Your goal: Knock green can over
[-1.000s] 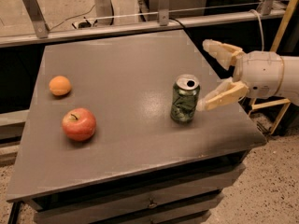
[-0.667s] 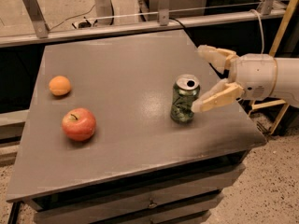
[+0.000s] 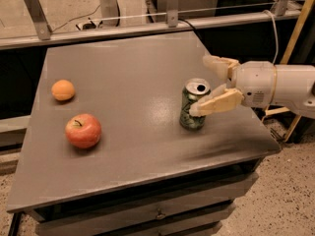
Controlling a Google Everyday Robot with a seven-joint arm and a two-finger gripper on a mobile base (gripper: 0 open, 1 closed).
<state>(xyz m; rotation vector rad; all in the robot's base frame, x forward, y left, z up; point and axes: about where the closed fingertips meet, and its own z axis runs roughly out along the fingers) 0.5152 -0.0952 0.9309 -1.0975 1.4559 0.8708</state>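
The green can [image 3: 192, 107] stands upright on the grey table [image 3: 123, 82], right of centre near the right edge. It is dark green with pale markings and a silver top with an open pull-tab hole. My gripper [image 3: 203, 85] reaches in from the right, open. Its near finger [image 3: 216, 103] lies across the can's upper right side, touching or almost touching it. The far finger [image 3: 219, 64] sits behind and to the right of the can, apart from it.
A red apple [image 3: 83, 130] sits at the front left of the table and a small orange [image 3: 63, 90] lies behind it near the left edge. A metal rail [image 3: 147, 26] runs along the far side. The table's right edge is close to the can.
My gripper has moved left towards the can; the near finger now reaches its side. The can still stands upright in the same place.
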